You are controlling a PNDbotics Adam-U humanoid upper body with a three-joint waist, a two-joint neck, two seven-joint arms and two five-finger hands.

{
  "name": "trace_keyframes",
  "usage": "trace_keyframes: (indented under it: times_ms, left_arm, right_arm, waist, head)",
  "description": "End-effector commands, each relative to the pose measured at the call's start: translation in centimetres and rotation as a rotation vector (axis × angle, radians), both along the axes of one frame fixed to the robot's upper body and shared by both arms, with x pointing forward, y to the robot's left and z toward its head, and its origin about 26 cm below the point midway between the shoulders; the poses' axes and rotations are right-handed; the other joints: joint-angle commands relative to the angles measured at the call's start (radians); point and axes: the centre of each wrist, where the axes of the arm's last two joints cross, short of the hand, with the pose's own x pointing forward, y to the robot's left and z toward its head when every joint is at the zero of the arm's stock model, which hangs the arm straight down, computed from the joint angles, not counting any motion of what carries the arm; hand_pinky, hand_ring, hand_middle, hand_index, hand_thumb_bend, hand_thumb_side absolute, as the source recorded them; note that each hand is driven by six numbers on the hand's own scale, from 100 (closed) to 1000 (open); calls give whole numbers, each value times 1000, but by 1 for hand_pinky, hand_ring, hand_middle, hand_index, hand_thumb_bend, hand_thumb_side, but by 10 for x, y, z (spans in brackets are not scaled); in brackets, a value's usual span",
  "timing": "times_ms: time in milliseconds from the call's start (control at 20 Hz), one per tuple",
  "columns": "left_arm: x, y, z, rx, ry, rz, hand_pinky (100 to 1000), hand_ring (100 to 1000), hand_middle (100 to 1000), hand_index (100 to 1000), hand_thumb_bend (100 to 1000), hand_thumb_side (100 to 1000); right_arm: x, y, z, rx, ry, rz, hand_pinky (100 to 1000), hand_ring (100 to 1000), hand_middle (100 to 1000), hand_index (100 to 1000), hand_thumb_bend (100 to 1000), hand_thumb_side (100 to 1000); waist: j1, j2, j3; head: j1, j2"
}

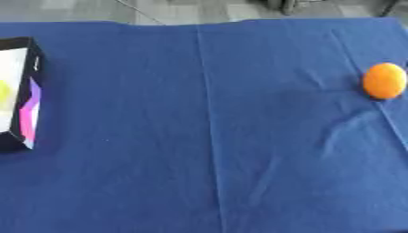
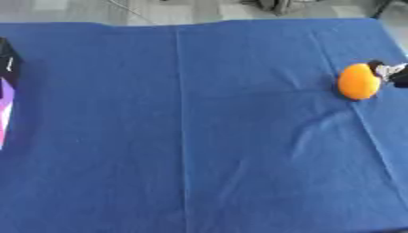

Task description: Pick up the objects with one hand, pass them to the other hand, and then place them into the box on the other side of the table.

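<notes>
Right eye view, right hand (image 2: 394, 73): only a small black and silver part showing at the right edge of the frame, just beside the orange fruit and apparently touching its right side; cannot tell whether open or closed, nor whether anything is held; cut off entirely in the left eye view.
Left hand: out of both views.
Orange fruit (image 1: 384, 81): rounded, bright orange, lying on the cloth near the counter's right edge, a little above mid-height of the frame; small dark shadow beneath its lower edge; well apart from the box.
Cloth (image 1: 207, 136): deep blue, spread over the whole counter; one straight fold line running from the far edge down toward the near edge, slightly left of centre; soft wrinkles fanning out below and left of the fruit.
Box (image 1: 22, 95): at the far left edge of the counter, partly cut off by the frame; black outer walls, pale interior, pink and purple panels on the side facing the middle of the counter; faint yellowish patch inside, too blurred to identify; only a thin sliver of it visible in the right eye view.
Floor (image 1: 159, 9): grey, showing beyond the far edge of the counter; dark shapes at the top right, not identifiable.
</notes>
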Motion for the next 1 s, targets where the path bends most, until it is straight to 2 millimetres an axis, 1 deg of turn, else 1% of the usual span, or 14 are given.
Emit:
trace_keyframes:
  times_ms: [50, 150, 400, 550, 700, 1000]
  left_arm:
    - [-2, -9, 4, -10, -34, -52, 787, 752, 782, 927, 229, 853]
    - [-2, -13, 2, -9, -37, -76, 787, 751, 781, 926, 227, 854]
    - [-1, -18, 0, 10, -32, -108, 788, 752, 782, 925, 221, 863]
    - [-1, -20, -1, 21, -24, -112, 788, 751, 782, 924, 218, 866]
    - [-1, -21, 0, 30, -22, -116, 788, 751, 781, 922, 215, 868]
    - [-1, -25, 1, 42, -30, -136, 788, 751, 778, 919, 210, 868]
  right_arm:
    - [0, -5, 13, -73, 116, 3, 908, 930, 897, 934, 525, 193]
    - [4, -10, 14, -98, 178, 3, 914, 932, 888, 933, 511, 147]
    - [12, -23, 13, -153, 269, -28, 919, 929, 887, 930, 498, 112]
    - [15, -28, 14, -168, 241, -70, 912, 921, 885, 928, 473, 100]
    - [17, -32, 18, -142, 177, -104, 903, 913, 875, 930, 446, 100]
    - [23, -39, 15, -82, 117, -139, 895, 909, 873, 930, 429, 100]
  waist:
    - [0, -12, 4]
    - [0, -7, 11]
    - [-1, 5, 29]
    - [-1, 14, 39]
    - [-1, 22, 50]
    - [1, 40, 70]
  head:
    - [-16, -21]
    - [-26, -27]
    - [-46, -42]
    - [-58, -47]
    - [-77, -51]
    - [-148, -65]
